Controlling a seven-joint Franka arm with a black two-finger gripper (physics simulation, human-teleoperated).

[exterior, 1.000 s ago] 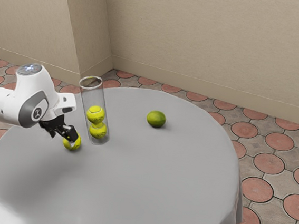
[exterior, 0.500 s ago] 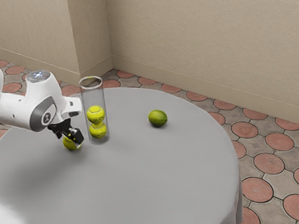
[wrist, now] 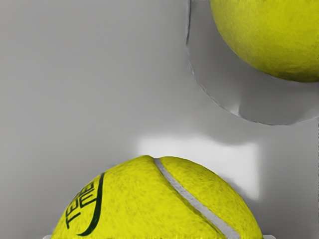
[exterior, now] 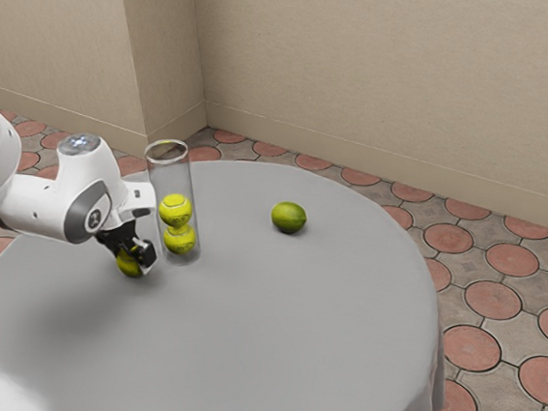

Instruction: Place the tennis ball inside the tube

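Your gripper (exterior: 137, 257) is closed onto both sides of the tennis ball (exterior: 128, 266), low left of the tube (exterior: 169, 178), where two balls (exterior: 174, 211) sit; lifting and inserting remain.

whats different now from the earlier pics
My gripper has moved a little toward the exterior view's right, over the loose tennis ball; whether it has taken hold, I can't tell. The lime has shifted very slightly to that view's right. The tube and the two balls inside stayed put.
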